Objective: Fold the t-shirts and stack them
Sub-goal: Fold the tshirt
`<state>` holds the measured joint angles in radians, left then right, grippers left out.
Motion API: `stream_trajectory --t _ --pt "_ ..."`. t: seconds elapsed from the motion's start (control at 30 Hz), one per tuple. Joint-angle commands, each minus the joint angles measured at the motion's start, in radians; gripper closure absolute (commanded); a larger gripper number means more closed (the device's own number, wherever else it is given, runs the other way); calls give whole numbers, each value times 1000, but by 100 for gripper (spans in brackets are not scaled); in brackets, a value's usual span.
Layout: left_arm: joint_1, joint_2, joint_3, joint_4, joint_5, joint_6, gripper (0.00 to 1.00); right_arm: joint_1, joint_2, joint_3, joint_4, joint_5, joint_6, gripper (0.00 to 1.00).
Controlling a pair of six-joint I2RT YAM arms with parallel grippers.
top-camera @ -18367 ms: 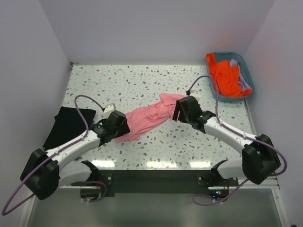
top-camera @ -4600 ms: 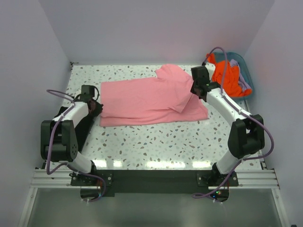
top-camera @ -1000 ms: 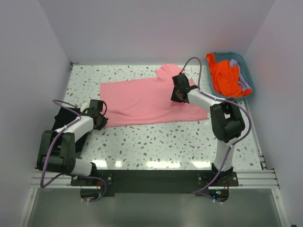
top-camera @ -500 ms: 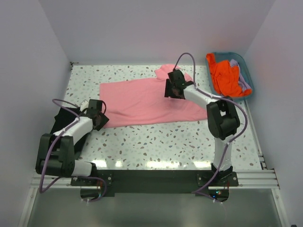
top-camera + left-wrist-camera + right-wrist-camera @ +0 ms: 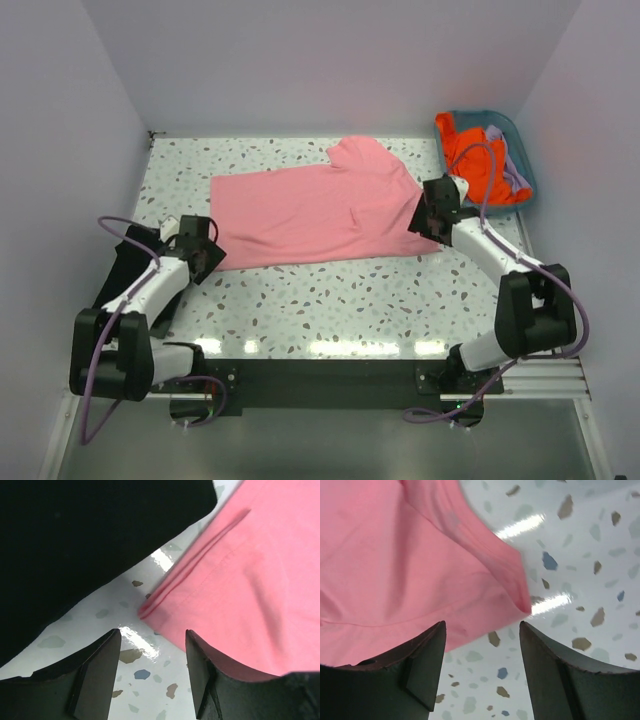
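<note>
The salmon-pink t-shirt (image 5: pixel 315 208) lies spread flat across the table, one sleeve pointing to the far edge. My left gripper (image 5: pixel 205 260) is open at its near left corner, which shows in the left wrist view (image 5: pixel 240 580). My right gripper (image 5: pixel 428 215) is open at the shirt's near right corner, also in the right wrist view (image 5: pixel 395 555). The black t-shirt (image 5: pixel 130 270) lies folded at the left, partly under my left arm; it also shows in the left wrist view (image 5: pixel 75 535). The orange t-shirt (image 5: pixel 478 165) and the lavender t-shirt (image 5: pixel 516 175) lie in the basket.
The teal plastic basket (image 5: pixel 523 160) stands at the far right corner. White walls close in the table on the left, far and right sides. Speckled tabletop (image 5: pixel 340 295) lies between the pink shirt and the near edge.
My right gripper has swung from the shirt's upper middle near the sleeve to its near right corner. The folded-over sleeve now lies flat. My left gripper has shifted slightly toward the near edge.
</note>
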<state>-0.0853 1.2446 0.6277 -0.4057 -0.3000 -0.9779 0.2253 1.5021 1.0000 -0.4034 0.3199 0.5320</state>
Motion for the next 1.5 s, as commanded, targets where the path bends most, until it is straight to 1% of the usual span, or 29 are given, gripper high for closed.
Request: stream_trajectory --t 0.0,0.07,0.23,0.33,0.4,0.43,0.47,0.5,0.53,0.57,0.6,0.63,0.67,0.7,0.73,0.77,0.87,0.97,1.1,1.2,1.37,1.4,1.43,1.47 --pt "6 18 -23 28 -28 -21 41 -24 -52 -84 32 1 36 34" --pt "7 53 -22 53 -36 -21 41 -47 -52 -116 41 1 42 32" --pt "7 122 -22 94 -44 -36 43 -86 -13 -156 93 -19 60 31" --pt "7 153 -26 108 -47 -42 47 -106 18 -164 120 -19 78 33" --pt "7 168 -28 107 -54 -50 53 -112 33 -172 144 -30 86 33" --pt "7 174 -28 111 -60 -51 55 -115 46 -173 155 -44 95 35" --pt "7 179 -29 114 -60 -53 60 -113 50 -178 164 -47 100 36" --pt "7 188 -33 123 -62 -53 62 -115 55 -181 182 -48 106 41" --pt "7 193 -36 126 -57 -53 69 -115 64 -181 187 -56 111 45" --pt "7 197 -34 128 -54 -50 72 -115 67 -181 186 -55 112 51" --pt "7 203 -36 133 -50 -47 75 -115 70 -179 181 -53 115 66" --pt "7 204 -36 131 -42 -45 83 -116 63 -182 176 -51 117 75" --pt "7 202 -42 130 -36 -45 87 -116 52 -185 169 -51 118 82" --pt "7 187 -45 125 -33 -45 93 -118 40 -190 161 -50 118 92" --pt "7 174 -51 120 -27 -47 100 -121 21 -198 153 -47 120 97" --pt "7 161 -59 113 -27 -54 100 -124 -15 -202 144 -41 120 100" --pt "7 95 -68 67 -33 -73 100 -142 -104 -212 89 -38 120 100" --pt "12 27 -68 -13 -42 -99 100 -165 -175 -219 25 -42 115 100" --pt "16 -94 -89 -111 -41 -131 100 -198 -325 -244 -70 -47 102 100" --pt "15 -186 -118 -171 -28 -159 100 -210 -402 -268 -145 -51 100 100" --pt "15 -330 -167 -251 16 -194 100 -216 -600 -328 -267 -94 115 100" --pt "13 -373 -169 -278 19 -196 100 -216 -623 -331 -287 -103 120 99" --pt "15 -393 -172 -295 27 -196 96 -216 -650 -336 -305 -113 120 94" --pt "15 -410 -169 -309 30 -197 90 -216 -693 -334 -324 -125 123 89"
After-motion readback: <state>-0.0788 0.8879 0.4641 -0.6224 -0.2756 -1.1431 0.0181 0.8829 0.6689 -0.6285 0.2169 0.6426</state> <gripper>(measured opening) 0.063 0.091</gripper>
